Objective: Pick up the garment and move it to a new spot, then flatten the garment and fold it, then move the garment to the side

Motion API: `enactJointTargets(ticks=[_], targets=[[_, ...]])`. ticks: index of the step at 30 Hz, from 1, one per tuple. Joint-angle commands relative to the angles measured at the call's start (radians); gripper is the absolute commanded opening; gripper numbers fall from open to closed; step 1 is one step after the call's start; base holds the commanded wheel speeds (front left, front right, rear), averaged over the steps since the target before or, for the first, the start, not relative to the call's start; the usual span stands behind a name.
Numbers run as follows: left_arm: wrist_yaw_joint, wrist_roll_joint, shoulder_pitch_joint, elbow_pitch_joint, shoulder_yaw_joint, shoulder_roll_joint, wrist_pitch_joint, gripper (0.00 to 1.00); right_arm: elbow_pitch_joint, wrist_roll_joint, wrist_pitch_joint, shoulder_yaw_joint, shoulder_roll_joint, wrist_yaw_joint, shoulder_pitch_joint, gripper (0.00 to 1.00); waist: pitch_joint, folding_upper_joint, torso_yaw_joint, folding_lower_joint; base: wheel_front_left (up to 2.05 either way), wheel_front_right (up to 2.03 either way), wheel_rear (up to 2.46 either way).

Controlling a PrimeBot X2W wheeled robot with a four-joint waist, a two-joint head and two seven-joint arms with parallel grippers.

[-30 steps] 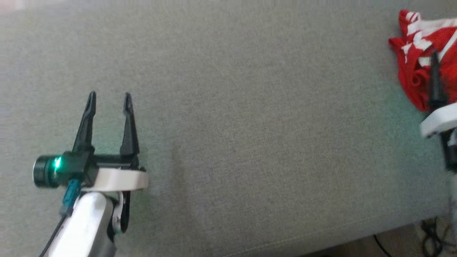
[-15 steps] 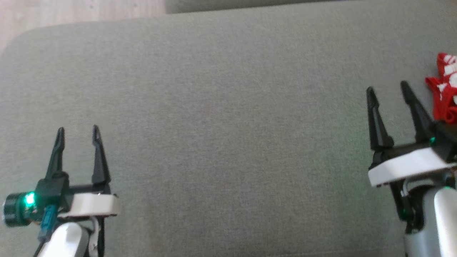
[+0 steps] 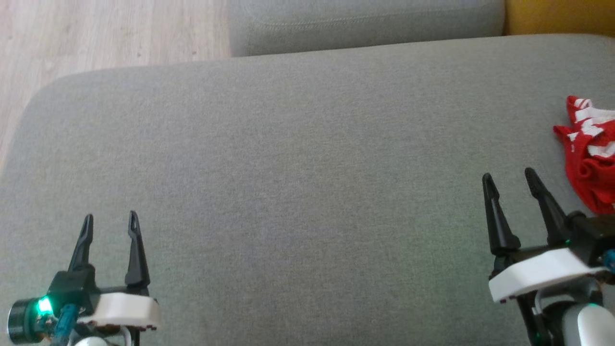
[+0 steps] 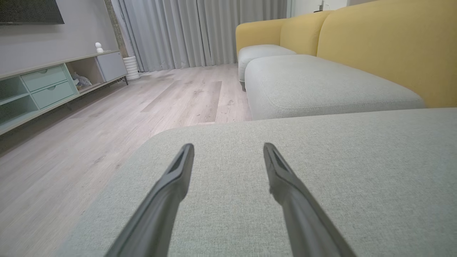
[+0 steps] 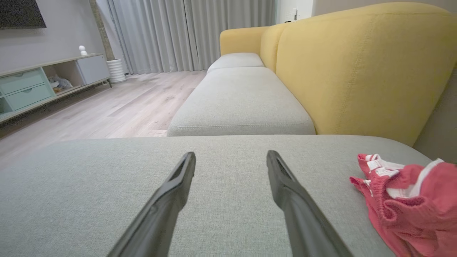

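Red-and-white knit garment [image 3: 588,158] lies crumpled on the grey sofa cushion [image 3: 288,168], near my right gripper [image 3: 508,175]. It and my left gripper [image 3: 110,217] stand open, empty. Step in hand: moving clear of the garment. Next, I keep both grippers off the fabric.

One garment, two grippers, three seat cushions.
There is a single red-and-white garment [image 3: 588,163]. The left gripper [image 3: 110,215] and the right gripper [image 3: 508,172] have two dark fingers [image 3: 496,221] each, four in all. Three grey seat cushions lie in a row: near [image 5: 89,178], middle [image 5: 239,100] and far [image 5: 235,59]. One low cabinet [image 5: 92,68] has two mint drawers [image 5: 21,81].
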Motion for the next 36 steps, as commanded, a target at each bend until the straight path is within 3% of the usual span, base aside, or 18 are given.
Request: enactJointTargets(ticks=[1,33,34,36], targets=[[-0.001,-0.003,-0.026,-0.033,0.037,0.032,0.004,1.0,-0.044,0.004,0.006,0.023,0.001,-0.002,-0.014,1.0,-0.007,-0.0001,-0.005,0.0001,0.0,0.0,0.0],[0.011,-0.017,-0.027,-0.031,0.023,0.043,0.02,1.0,-0.053,0.017,0.021,0.039,0.008,-0.002,-0.002,1.0,-0.001,-0.0001,-0.01,0.0001,0.0,0.0,0.0],[0.008,-0.018,-0.029,-0.031,0.023,0.043,0.016,0.0,-0.053,0.019,0.022,0.039,0.008,-0.002,-0.003,0.0,0.0,-0.0001,-0.01,0.0001,0.0,0.0,0.0],[0.005,-0.011,0.016,0.016,-0.015,0.003,0.025,0.0,0.011,0.014,0.016,0.017,0.011,0.0,0.031,0.0,0.0,-0.0001,-0.01,0.0002,0.0,0.0,0.0]])
